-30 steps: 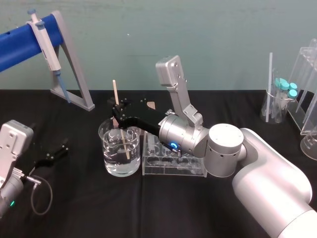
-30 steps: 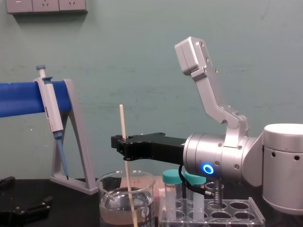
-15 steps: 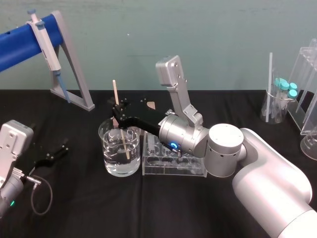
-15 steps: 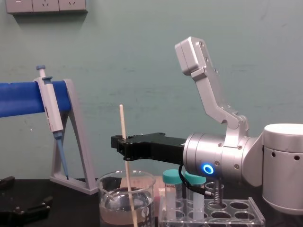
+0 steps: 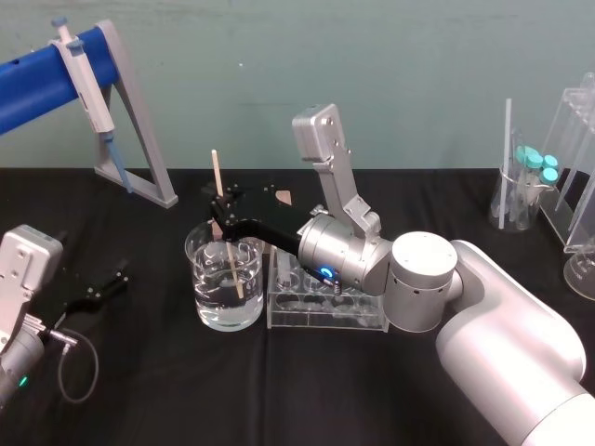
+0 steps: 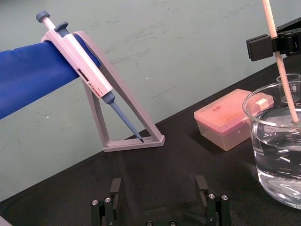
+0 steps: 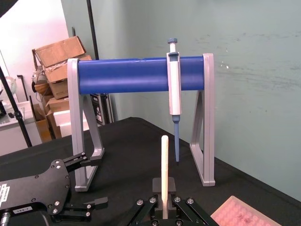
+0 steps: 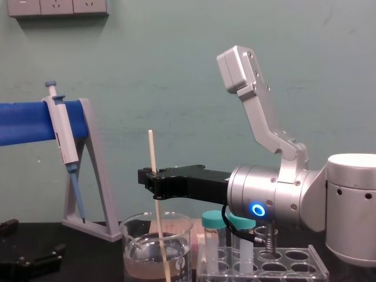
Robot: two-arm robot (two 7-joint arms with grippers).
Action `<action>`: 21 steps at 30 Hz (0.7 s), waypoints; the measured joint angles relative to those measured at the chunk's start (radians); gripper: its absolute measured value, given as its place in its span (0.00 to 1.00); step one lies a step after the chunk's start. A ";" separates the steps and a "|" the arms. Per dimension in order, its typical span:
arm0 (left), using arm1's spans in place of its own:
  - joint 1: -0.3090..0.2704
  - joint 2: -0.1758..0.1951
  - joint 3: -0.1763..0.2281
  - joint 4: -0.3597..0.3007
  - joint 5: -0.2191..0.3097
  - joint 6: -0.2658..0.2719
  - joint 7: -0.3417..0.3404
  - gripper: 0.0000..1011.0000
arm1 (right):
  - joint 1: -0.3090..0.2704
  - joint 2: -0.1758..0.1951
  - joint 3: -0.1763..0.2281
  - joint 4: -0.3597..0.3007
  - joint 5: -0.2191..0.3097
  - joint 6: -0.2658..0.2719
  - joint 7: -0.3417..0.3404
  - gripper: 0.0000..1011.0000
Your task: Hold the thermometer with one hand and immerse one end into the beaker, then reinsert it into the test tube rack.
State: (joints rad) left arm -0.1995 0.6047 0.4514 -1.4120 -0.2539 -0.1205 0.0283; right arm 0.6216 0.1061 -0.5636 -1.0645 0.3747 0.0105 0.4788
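Note:
The thermometer (image 5: 231, 269), a thin cream rod, stands nearly upright with its lower end under the liquid in the beaker (image 5: 200, 279). My right gripper (image 5: 223, 216) reaches in from the right above the beaker's rim and is shut on the rod's upper half. The chest view gives the same grip: gripper (image 8: 154, 179), thermometer (image 8: 151, 150), beaker (image 8: 138, 247). Just right of the beaker stands the clear test tube rack (image 5: 325, 314). My left gripper (image 6: 158, 188) is held open above the black table at the left, apart from the beaker (image 6: 268, 141).
A grey-and-blue pipette (image 5: 88, 88) hangs on its blue-barred stand (image 5: 139, 139) at the back left. A pink box (image 6: 230, 117) sits behind the beaker. Two teal-capped tubes (image 8: 212, 235) stand in the rack. More glassware (image 5: 521, 186) is at the far right.

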 joint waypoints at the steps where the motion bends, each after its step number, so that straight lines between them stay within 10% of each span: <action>1: 0.000 0.000 0.000 0.000 0.000 0.000 0.000 0.99 | 0.000 0.000 0.000 0.000 0.000 0.000 0.000 0.05; 21: 0.000 0.000 0.000 0.000 0.000 0.000 0.000 0.99 | 0.000 0.000 0.000 0.000 0.000 0.000 0.000 0.05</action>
State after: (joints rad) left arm -0.1995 0.6047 0.4514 -1.4120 -0.2539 -0.1205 0.0283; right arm 0.6215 0.1061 -0.5636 -1.0645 0.3746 0.0105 0.4788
